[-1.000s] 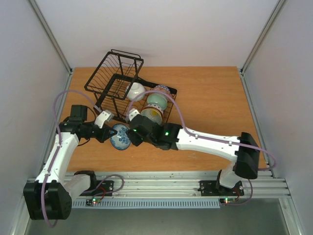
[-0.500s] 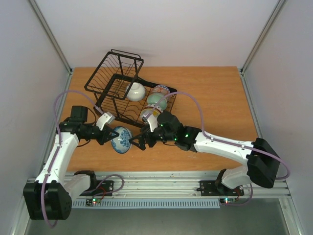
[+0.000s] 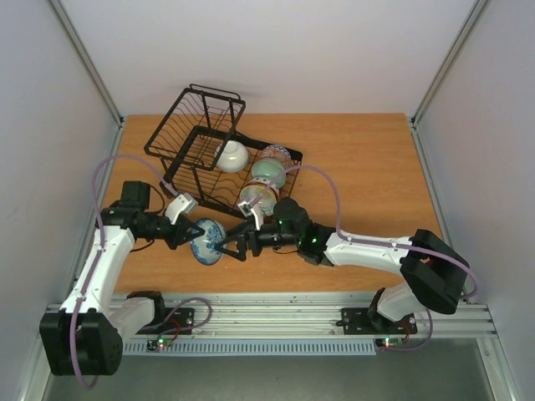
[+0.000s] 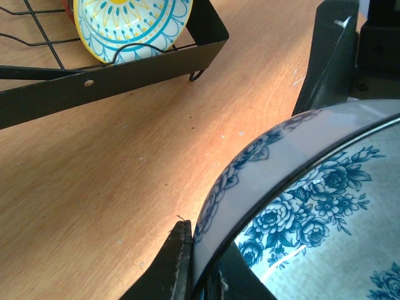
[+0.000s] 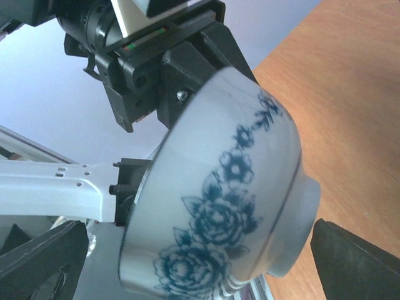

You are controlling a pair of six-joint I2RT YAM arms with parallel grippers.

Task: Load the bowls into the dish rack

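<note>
Left gripper (image 3: pixel 190 235) pinches the rim of a blue-flowered bowl (image 3: pixel 206 241), held on edge over the bench (image 3: pixel 368 167). Right gripper (image 3: pixel 226 248), jaws spread, flanks it. Just beyond, the dish rack (image 3: pixel 201 138) holds the yellow-centred bowl (image 4: pixel 131 25) and others.

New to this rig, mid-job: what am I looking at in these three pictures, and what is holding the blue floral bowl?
Two white robot arms are bolted at the table's near edge. The wide picture looks down from above and behind them; the other two come from a camera on each wrist. On the table stands a black wire dish rack holding four: white bowl, red-patterned bowl, green bowl, yellow-centred bowl. The left claw grips a blue floral bowl by its rim, in front of the rack. The right claw is open, a finger on each side of that bowl, not gripping.
</note>
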